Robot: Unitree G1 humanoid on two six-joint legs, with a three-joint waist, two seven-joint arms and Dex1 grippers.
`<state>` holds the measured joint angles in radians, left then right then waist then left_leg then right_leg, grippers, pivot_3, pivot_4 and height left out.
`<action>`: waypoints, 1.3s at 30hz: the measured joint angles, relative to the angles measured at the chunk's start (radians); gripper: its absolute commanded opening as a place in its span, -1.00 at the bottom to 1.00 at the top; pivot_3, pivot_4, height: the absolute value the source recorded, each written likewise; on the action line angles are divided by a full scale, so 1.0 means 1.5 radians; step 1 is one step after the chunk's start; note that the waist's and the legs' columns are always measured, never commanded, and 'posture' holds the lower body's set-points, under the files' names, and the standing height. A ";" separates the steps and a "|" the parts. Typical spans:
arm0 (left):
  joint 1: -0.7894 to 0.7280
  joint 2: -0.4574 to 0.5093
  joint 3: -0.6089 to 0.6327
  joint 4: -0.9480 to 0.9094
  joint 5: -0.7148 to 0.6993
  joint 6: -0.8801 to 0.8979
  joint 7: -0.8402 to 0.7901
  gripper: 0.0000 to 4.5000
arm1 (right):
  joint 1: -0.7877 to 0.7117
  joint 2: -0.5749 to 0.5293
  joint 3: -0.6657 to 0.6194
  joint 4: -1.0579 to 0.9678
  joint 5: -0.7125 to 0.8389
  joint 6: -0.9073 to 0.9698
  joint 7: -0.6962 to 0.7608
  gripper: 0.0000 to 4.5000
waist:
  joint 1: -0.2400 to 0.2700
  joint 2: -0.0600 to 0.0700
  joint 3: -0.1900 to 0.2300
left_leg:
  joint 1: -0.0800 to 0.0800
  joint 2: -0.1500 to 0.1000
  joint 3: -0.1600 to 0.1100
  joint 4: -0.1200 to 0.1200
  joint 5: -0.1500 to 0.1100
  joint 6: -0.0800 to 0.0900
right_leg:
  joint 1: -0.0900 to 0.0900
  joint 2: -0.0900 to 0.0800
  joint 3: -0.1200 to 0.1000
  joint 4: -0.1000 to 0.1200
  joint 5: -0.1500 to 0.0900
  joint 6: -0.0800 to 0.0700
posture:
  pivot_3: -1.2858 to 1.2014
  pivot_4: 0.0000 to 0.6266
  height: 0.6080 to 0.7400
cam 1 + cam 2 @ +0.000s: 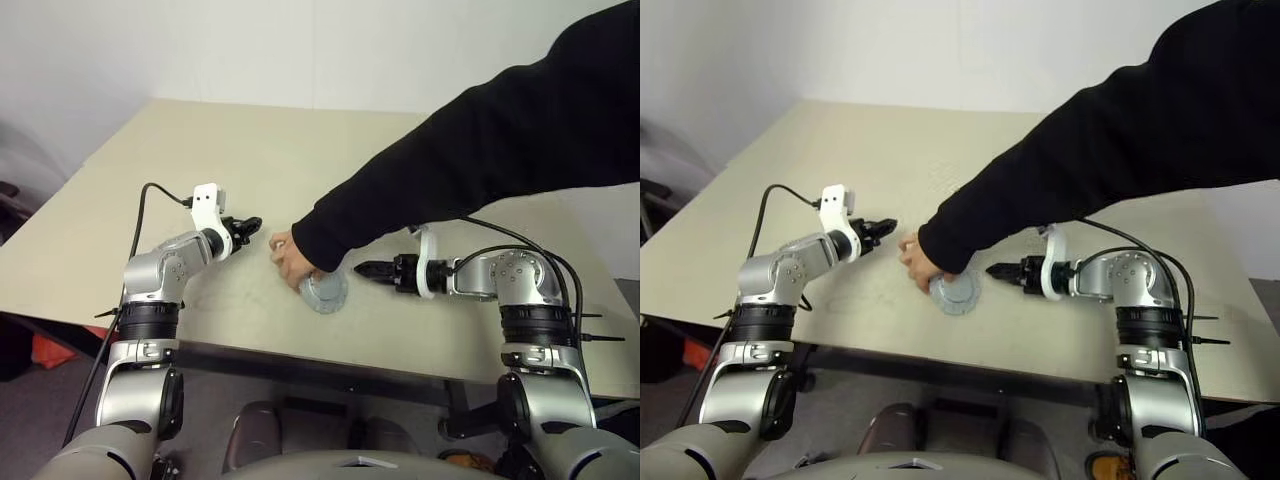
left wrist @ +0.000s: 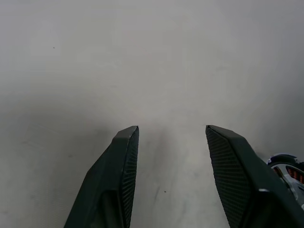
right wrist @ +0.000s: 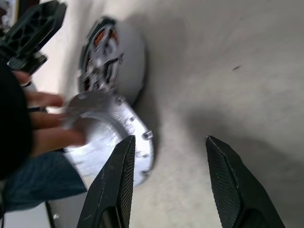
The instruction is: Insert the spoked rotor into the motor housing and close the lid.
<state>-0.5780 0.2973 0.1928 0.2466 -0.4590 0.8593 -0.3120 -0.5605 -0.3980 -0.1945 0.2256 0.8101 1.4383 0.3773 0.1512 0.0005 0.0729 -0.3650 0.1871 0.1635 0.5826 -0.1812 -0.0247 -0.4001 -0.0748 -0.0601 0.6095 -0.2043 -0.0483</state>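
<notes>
Person's hand (image 3: 45, 126) reaches across the table (image 1: 200, 150), fingers curled on a silvery disc (image 3: 111, 137) lying just beside the motor housing (image 3: 111, 57), probably arranging parts between the arms; both grippers stand off, presumably waiting; left gripper (image 2: 172, 130) parted and empty over bare table; right gripper (image 3: 170, 138) likewise parted, empty, near the disc
</notes>
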 measured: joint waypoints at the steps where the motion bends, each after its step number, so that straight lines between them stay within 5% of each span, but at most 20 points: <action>1: 0.000 0.000 -0.001 0.001 0.000 0.000 -0.001 0.05 | 0.000 0.000 0.000 0.000 -0.002 0.000 0.003 0.16 | 0.000 0.000 0.000 | 0.000 0.000 0.000 0.000 0.000 0.000 | 0.000 0.000 0.000 0.000 0.001 -0.002 | 0.03 -1.00 1.00; 29: -0.006 -0.004 -0.003 0.010 0.015 -0.003 -0.007 0.05 | -0.018 0.006 -0.019 0.045 -0.055 -0.047 0.008 0.16 | 0.000 0.000 0.000 | 0.001 0.000 0.000 0.000 0.000 0.001 | 0.002 0.000 0.000 0.000 0.002 -0.002 | 0.03 -1.00 1.00; 39: -0.008 -0.009 -0.007 0.014 0.023 -0.008 -0.009 0.05 | -0.029 0.007 -0.011 0.091 -0.106 -0.145 -0.023 0.16 | 0.001 0.000 -0.001 | 0.012 -0.001 0.000 0.000 0.001 0.001 | 0.015 -0.002 0.000 -0.004 -0.001 0.003 | 0.03 -1.00 1.00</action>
<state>-0.5899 0.2842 0.1817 0.2677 -0.4250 0.8475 -0.3260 -0.6034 -0.3869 -0.2114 0.3623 0.6507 1.2202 0.3424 0.1524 0.0004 0.0717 -0.3467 0.1855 0.1636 0.5827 -0.1802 -0.0237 -0.3780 -0.0772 -0.0604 0.6033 -0.2064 -0.0439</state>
